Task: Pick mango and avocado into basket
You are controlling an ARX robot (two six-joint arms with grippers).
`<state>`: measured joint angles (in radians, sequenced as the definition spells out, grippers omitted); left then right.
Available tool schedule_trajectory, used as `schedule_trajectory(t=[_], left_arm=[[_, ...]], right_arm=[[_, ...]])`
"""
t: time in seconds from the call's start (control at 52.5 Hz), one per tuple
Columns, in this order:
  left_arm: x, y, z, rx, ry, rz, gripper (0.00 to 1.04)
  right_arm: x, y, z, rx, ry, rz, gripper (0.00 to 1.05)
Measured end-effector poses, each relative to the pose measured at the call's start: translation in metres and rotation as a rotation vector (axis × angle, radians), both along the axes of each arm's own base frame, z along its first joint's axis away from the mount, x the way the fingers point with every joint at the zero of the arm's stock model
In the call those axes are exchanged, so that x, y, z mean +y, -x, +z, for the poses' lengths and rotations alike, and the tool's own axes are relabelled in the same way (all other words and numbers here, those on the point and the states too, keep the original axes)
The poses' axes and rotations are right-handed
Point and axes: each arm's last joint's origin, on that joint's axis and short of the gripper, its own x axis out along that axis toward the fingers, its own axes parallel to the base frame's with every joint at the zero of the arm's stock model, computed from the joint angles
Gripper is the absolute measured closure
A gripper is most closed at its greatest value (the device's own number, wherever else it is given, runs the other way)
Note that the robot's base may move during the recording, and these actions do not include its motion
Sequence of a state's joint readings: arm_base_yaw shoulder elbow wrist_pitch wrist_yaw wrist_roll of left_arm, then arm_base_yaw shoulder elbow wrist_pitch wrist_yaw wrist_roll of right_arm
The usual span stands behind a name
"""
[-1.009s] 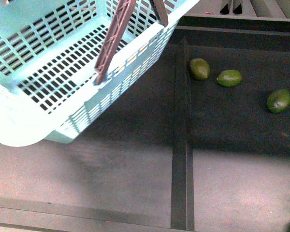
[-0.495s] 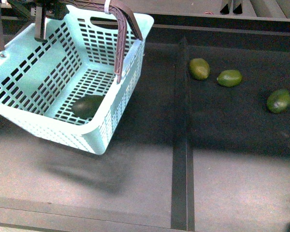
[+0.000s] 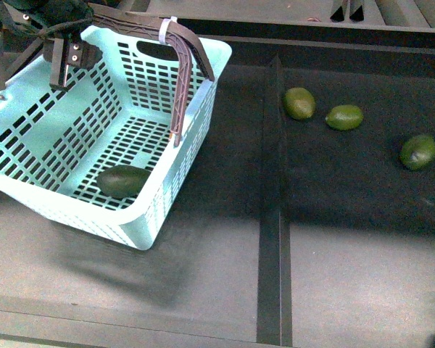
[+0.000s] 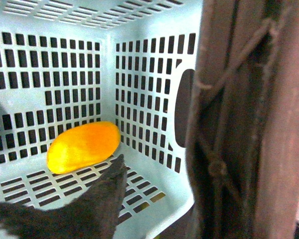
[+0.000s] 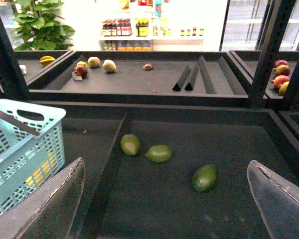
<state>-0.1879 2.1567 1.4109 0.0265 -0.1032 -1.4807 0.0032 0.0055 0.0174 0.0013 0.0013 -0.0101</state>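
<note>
Below the left hand (image 3: 65,54), clamped on the basket (image 3: 29,119) handle, lies the mango (image 3: 123,180).

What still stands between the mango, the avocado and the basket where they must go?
Nothing visible: both already lie inside the basket. The dark avocado rests on its slotted floor in the front view, and the yellow mango lies in a corner in the left wrist view. The left gripper is at the handles.

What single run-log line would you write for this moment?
left gripper: at teal lattice plastic basket handles | right gripper: open, empty | dark green egg-shaped avocado: in basket | smooth yellow oblong mango: in basket
</note>
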Motion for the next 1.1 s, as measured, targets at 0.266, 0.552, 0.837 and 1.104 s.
schedule_trajectory(t=[0.266,0.552,0.837,1.104], left_arm=[[0.023,0.049,0.050,-0.031,-0.043,0.180,0.09],[0.045,0.121,0.053,-0.601,-0.760,-0.301,0.47],[0.065,0.195,0.045,-0.625,-1.260,-0.447,1.01],[0.080,0.239,0.038,-0.629,-1.288,-0.457,1.02]], right_arm=[[0.000,0.000,0.000,0.000,0.000,0.000,0.09],[0.000,0.000,0.000,0.000,0.000,-0.001,0.09],[0.000,0.000,0.000,0.000,0.000,-0.001,0.09],[0.000,0.000,0.000,0.000,0.000,-0.001,0.09]])
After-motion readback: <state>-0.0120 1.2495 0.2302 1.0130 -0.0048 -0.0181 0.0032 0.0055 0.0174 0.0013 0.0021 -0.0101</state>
